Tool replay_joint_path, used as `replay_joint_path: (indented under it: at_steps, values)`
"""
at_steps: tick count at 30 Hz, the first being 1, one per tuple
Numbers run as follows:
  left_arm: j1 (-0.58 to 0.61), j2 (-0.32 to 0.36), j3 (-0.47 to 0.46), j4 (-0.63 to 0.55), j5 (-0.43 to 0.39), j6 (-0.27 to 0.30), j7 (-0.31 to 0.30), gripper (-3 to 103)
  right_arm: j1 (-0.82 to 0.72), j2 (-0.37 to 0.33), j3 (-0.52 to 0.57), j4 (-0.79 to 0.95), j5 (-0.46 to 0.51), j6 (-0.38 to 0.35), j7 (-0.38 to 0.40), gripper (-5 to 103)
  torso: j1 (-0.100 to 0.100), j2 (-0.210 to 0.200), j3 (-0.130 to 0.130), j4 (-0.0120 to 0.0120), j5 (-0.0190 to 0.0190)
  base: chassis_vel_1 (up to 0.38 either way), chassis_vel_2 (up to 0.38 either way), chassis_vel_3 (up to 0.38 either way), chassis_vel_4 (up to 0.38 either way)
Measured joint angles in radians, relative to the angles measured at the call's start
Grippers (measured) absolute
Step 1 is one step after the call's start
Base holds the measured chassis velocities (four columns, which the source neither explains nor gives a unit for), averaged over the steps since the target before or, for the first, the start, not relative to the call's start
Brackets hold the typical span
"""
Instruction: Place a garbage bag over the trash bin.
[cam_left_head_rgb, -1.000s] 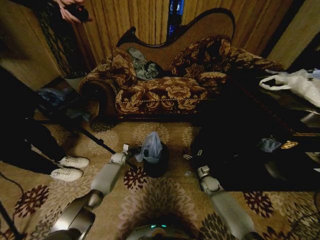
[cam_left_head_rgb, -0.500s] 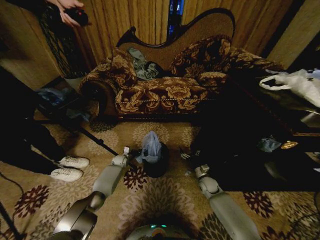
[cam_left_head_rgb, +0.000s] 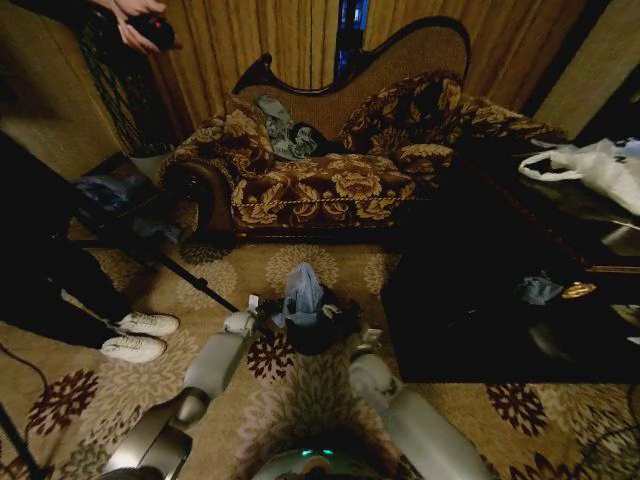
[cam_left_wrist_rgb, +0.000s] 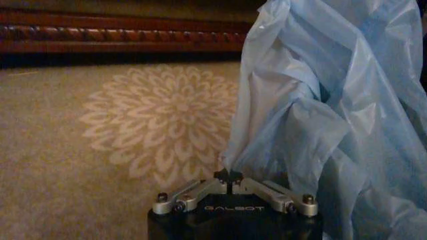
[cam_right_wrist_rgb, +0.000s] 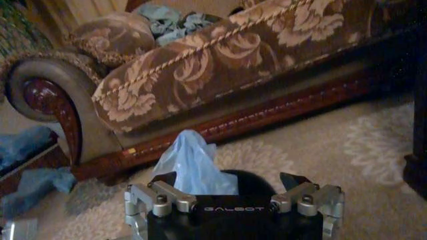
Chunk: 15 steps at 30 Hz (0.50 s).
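Open carpet (cam_left_head_rgb: 300, 400) lies before the trash bin (cam_left_head_rgb: 318, 330). Sofa (cam_left_head_rgb: 320, 185) blocks behind, dark table (cam_left_head_rgb: 500, 300) crowds its right, tripod leg (cam_left_head_rgb: 190, 285) and sneakers (cam_left_head_rgb: 140, 335) its left.

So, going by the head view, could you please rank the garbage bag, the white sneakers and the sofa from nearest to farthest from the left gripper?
1. The garbage bag, pinched in the left gripper over the trash bin.
2. The white sneakers, on the carpet to the robot's left.
3. The sofa, across the carpet ahead.
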Motion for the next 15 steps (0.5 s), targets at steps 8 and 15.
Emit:
replay_joint_path:
  at_steps: [8,15]
  values:
    - [0.005,0.002,-0.003,0.004,-0.003,-0.009,0.000,0,0.045,0.074,-0.030,-0.071,0.018,-0.013,0.027,100,0.000,0.000,0.000,-0.0001,0.0000,0.000,0.000,0.000,0.000]
    - [0.007,-0.005,-0.008,0.010,0.000,-0.020,-0.002,0,0.103,0.137,-0.069,-0.118,0.066,-0.047,0.096,100,0.000,0.000,0.000,0.0000,0.0000,0.000,0.000,0.000,0.000]
